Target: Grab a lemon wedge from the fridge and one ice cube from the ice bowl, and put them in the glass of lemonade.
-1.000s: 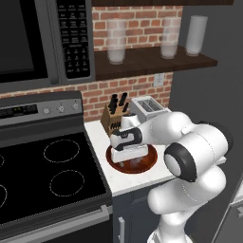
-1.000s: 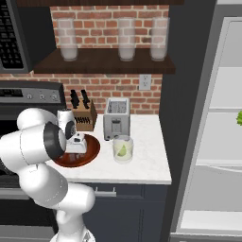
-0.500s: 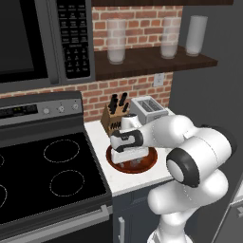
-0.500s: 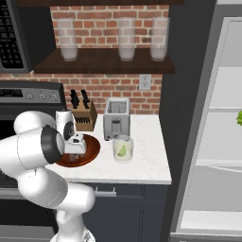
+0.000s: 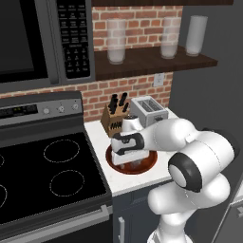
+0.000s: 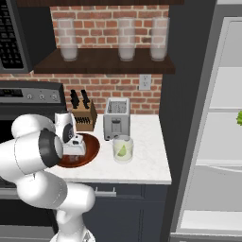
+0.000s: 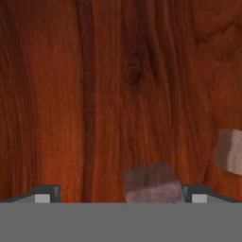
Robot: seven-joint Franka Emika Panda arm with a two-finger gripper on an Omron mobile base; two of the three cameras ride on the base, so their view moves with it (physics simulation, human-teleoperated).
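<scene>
Hand down in the ice bowl (image 5: 148, 164).
I see the gripper (image 5: 129, 163) low inside it; knife block (image 5: 113, 122) and toaster (image 5: 148, 110) just behind.

Arm folded forward and left, wrist turned down, gripper (image 7: 118, 194) lowered close to a surface, fingertips (image 7: 43, 193) spread wide apart, nothing clamped between them.

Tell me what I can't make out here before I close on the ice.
- Ice cube between the fingertips: hand view, its lower part cut off at the bottom; contact unclear.
- Second ice cube: hand view, cut by the right edge.
- Ice bowl contents: left base view, hidden by the gripper.
</scene>
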